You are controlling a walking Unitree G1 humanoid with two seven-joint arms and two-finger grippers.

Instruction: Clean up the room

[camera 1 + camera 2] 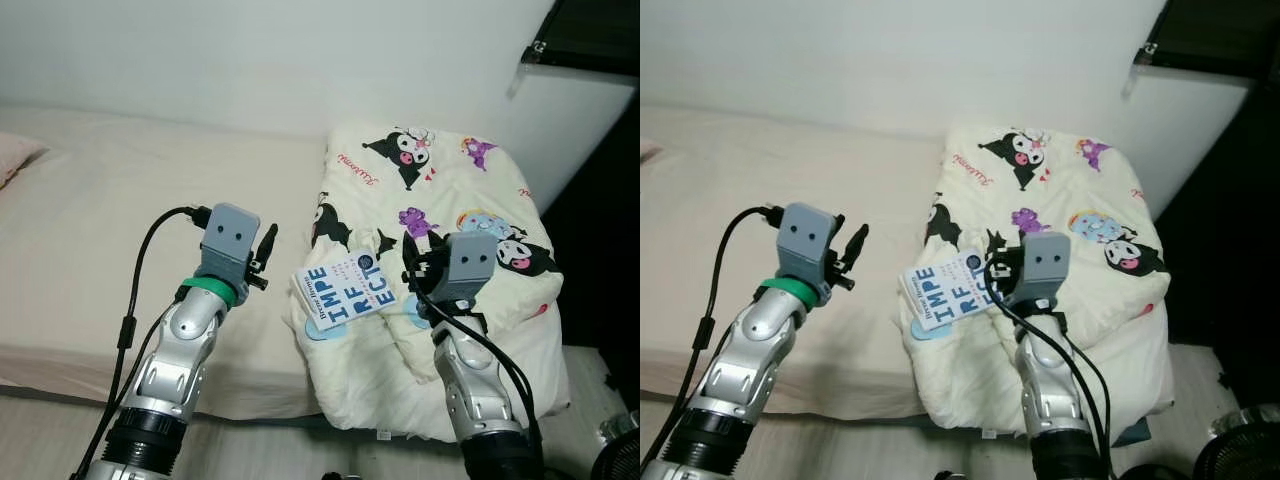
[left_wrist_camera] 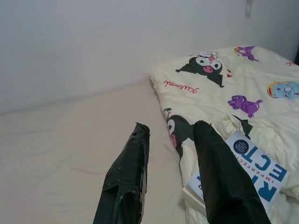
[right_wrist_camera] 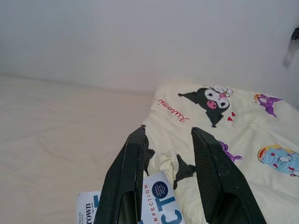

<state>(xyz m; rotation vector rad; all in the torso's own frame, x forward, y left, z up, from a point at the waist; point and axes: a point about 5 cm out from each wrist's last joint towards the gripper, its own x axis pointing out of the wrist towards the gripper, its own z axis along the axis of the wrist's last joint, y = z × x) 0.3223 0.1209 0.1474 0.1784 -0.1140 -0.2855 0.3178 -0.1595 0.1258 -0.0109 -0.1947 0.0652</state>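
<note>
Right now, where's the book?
The book lies on the quilt's left edge, just left of the right claw, right of the left claw.

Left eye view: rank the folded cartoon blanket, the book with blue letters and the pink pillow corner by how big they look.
1. Folded cartoon blanket, by far the largest.
2. Book with blue letters, lying on the blanket's left edge.
3. Pink pillow corner, smallest, though the picture's edge cuts it off, so its real size is unsure.

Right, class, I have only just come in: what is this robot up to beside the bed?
The robot stands at a bed with both arms raised over it. A book lies on a folded cartoon-print blanket. The right gripper, open, is held up high, to the right of the book. The left gripper, open too, is over the bare mattress beside the blanket. Neither holds anything yet.
</note>
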